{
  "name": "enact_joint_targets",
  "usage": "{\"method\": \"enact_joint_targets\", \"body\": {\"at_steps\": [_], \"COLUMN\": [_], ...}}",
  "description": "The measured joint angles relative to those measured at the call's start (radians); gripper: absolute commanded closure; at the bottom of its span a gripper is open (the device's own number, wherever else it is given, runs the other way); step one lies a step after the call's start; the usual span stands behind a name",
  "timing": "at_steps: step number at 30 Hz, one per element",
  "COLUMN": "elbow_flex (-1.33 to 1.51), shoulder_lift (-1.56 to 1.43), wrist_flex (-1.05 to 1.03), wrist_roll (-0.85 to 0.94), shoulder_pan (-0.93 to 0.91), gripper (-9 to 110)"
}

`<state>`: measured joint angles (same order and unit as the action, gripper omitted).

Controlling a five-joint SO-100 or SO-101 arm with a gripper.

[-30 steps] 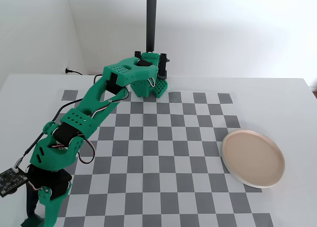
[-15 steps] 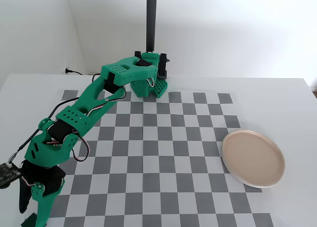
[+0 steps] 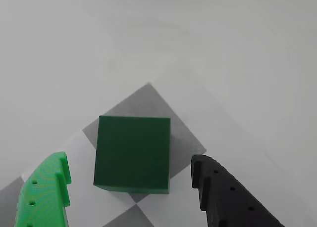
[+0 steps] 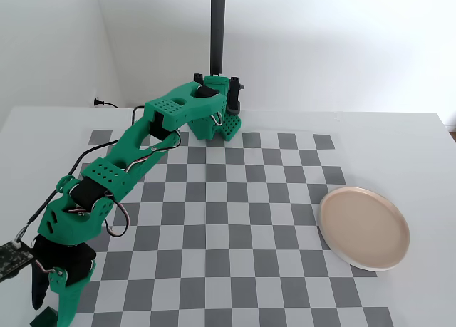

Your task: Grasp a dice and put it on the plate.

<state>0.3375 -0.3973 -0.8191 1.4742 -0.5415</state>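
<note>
White walls, white table, grey-and-white checkerboard mat laid across it.

Gripper about half open and holding nothing, with the green finger on the left of the wrist view and the black finger on the right. Dark green dice sitting flat between them on a grey corner square of the mat, a visible gap on each side, slightly nearer the black finger. In the fixed view, gripper reaching to the near left corner of the mat, far from a dark post; dice partly visible there, between the fingertips. Pinkish-beige plate lying well apart at the near right of that view, empty.

Possible trouble from here: closing before descending fully, likely pinching only the top edge and letting the cube pop out. Closing off-centre, pushing the cube sideways until it twists. Descending too far, jamming fingertips into the mat. Later, a long carry across the board on a nearly full reach, risking a slip from a weak grip short of the plate rim.
</note>
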Motion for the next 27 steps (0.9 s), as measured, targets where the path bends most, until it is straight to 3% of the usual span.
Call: {"method": "enact_joint_targets", "body": {"at_steps": [27], "elbow_flex": [-0.091], "shoulder_lift": [0.121], "wrist_flex": [0.06], "wrist_roll": [-0.034], "shoulder_pan": [0.018], "gripper": [83]}}
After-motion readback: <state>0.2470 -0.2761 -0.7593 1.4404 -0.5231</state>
